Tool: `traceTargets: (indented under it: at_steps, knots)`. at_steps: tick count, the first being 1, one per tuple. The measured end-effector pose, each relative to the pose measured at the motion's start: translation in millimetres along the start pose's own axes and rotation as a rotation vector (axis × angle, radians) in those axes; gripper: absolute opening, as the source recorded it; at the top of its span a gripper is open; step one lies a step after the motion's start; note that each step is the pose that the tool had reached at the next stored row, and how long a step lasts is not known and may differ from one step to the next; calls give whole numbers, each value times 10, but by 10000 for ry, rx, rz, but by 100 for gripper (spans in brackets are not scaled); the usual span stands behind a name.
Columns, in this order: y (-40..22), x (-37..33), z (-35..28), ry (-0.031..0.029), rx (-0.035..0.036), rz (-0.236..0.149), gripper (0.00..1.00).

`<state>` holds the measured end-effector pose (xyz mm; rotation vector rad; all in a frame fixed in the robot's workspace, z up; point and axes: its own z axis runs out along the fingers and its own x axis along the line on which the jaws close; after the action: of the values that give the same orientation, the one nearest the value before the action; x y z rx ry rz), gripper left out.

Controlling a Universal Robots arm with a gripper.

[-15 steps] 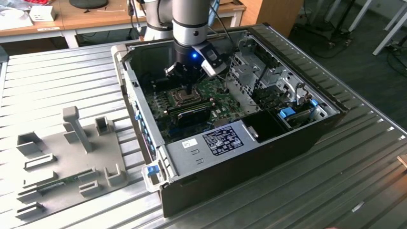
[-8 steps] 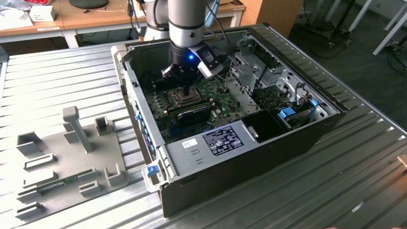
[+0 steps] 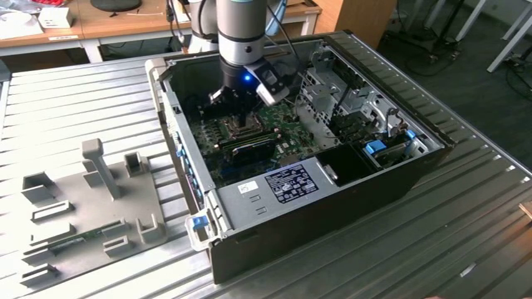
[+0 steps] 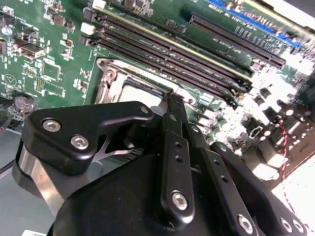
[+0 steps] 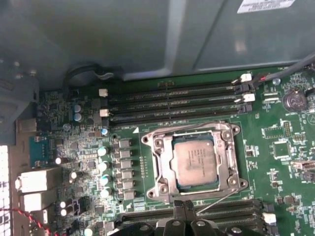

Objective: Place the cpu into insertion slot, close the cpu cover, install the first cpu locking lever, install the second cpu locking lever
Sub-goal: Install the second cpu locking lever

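While the small square silvery-tan cpu (image 5: pixel 195 162) is already lying inside the metal-rimmed insertion slot (image 5: pixel 162 172) under the thin silvery cpu cover (image 5: pixel 229 162), the black gripper (image 5: pixel 183 209) is hovering just beside that slot, fingers together on nothing; pressing a thin wire lever probably wants a steady downward push

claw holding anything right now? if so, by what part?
Nothing held, as far as the views show. The claw sits at the edge of the insertion slot, tips together, nothing visible between them. The cpu already lies in the slot under the cpu cover.
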<state>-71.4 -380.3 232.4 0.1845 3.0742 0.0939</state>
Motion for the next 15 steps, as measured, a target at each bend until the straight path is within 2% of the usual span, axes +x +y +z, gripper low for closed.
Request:
traceTargets:
  at_steps: [6,15]
  knots:
    - [-32,18,17,-1,-3,0,11]
    - [-50,87,104,1,-2,-16,11]
